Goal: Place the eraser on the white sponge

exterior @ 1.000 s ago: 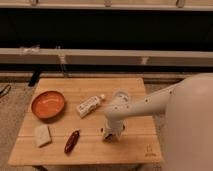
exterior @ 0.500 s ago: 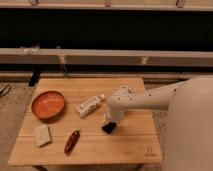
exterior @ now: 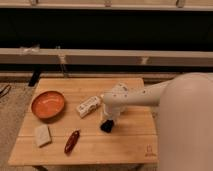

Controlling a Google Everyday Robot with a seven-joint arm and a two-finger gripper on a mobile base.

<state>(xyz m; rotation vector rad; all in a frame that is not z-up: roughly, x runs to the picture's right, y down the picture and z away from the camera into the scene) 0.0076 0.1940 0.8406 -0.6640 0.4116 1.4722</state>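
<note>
The arm (exterior: 135, 96) has changed its pose; a second ago its pale forearm sloped down from the right of the frame towards the lower centre, and now it runs almost level from the right edge to a bend just right of the white box (exterior: 88, 105); from that bend the last link hangs nearly straight down. The end effector (exterior: 106, 126) sits a little higher in the lower centre of the frame than a second ago, over the worktop (exterior: 125, 145); its dark lower end, earlier hidden behind pale casing, now shows plainly against the wood.
</note>
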